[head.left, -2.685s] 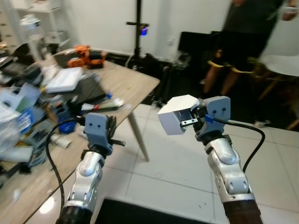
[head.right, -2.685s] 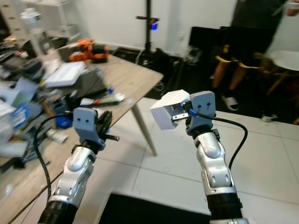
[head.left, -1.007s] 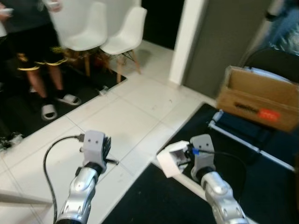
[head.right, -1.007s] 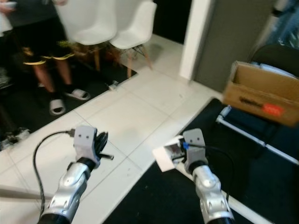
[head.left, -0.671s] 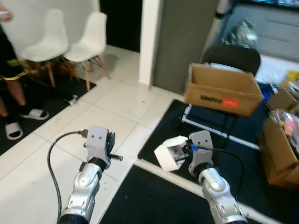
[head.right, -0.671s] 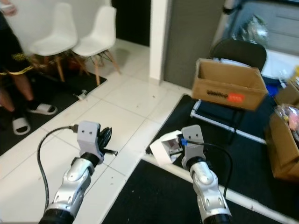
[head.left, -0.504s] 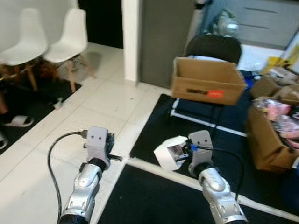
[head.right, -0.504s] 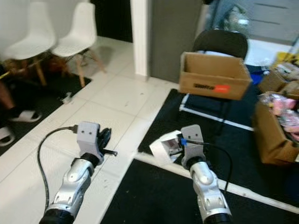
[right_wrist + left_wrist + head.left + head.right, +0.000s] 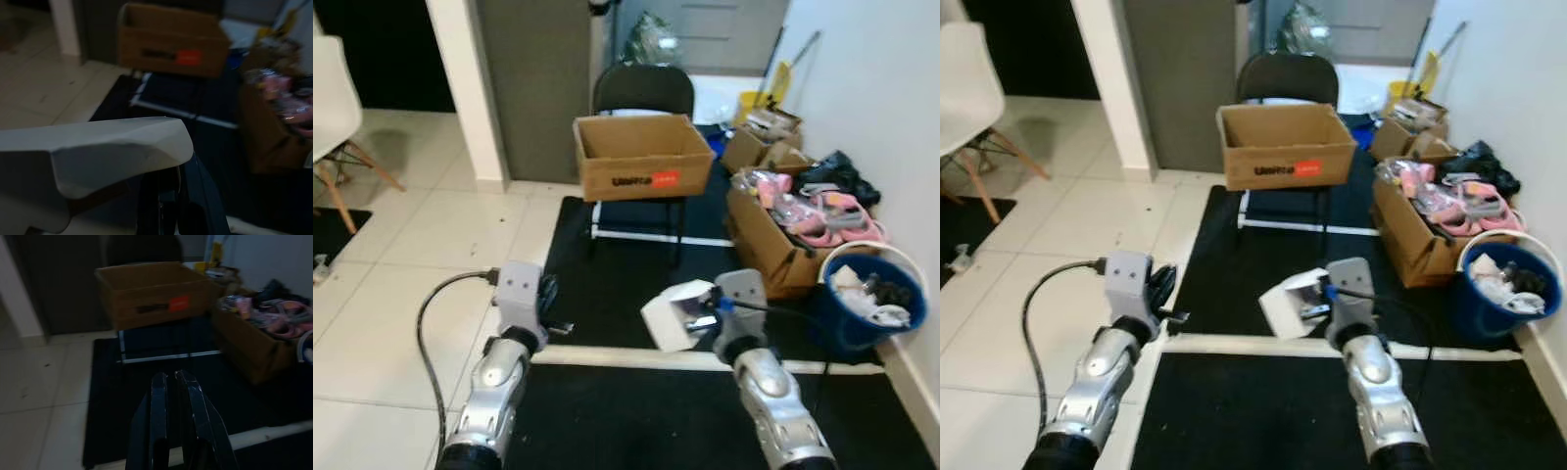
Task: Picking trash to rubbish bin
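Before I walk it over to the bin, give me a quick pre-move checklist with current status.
1. Trash held: ok. The right gripper is shut on the white carton.
2. Bin located: ok. The blue bucket stands by the wall on the robot's right, already holding rubbish.
3. Path ahead: ok. Black mat lies flat between robot and bucket.
4. Side obstacles: not ok. The cardboard box of pink items sits right beside the bucket.
5. Left gripper: ok. Shut, holding nothing.
6. Room left in the bucket: cannot tell.
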{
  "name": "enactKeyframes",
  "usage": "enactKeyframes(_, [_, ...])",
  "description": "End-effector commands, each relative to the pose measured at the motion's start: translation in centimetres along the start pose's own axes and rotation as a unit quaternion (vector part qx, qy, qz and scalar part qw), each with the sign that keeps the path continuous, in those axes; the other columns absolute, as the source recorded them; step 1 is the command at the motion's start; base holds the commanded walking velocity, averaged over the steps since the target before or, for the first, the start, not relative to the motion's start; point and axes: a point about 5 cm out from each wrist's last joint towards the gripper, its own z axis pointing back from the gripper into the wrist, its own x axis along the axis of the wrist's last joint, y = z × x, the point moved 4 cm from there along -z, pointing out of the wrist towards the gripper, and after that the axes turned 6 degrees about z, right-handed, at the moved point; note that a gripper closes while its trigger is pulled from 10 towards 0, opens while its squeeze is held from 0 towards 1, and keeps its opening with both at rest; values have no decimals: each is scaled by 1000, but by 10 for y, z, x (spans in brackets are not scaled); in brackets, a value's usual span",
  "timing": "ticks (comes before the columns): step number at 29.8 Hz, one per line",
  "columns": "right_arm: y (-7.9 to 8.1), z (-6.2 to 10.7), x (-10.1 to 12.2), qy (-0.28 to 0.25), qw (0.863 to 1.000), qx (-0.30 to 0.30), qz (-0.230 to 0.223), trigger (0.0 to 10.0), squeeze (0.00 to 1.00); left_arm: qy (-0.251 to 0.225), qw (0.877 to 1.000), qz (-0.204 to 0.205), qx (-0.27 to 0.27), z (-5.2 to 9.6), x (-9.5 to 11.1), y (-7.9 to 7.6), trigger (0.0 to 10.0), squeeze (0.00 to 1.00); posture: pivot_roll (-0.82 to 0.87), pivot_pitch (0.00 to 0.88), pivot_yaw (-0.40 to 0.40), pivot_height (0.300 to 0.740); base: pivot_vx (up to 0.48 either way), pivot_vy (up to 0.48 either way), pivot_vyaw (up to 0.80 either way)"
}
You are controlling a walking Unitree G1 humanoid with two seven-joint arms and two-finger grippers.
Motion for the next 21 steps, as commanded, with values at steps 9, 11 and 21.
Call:
enactKeyframes(9, [2, 2, -5, 5, 1000, 1, -12, 10000, 0, 7, 1000, 4, 9, 4, -4, 3, 10000, 0, -35, 65, 17, 740, 0, 0, -786])
enactKeyframes(11, [6, 2, -4, 3, 1000, 14, -8, 10000, 0, 6, 1000, 5, 10, 3, -4, 4, 10000, 0, -35, 65, 16, 740, 0, 0, -369])
enactKeyframes(21, [19, 2, -1, -6, 999, 44, 1, 10000, 0, -5, 1000, 13, -3, 3, 1, -3, 10000, 0, -34, 65, 14, 740, 114, 0, 0])
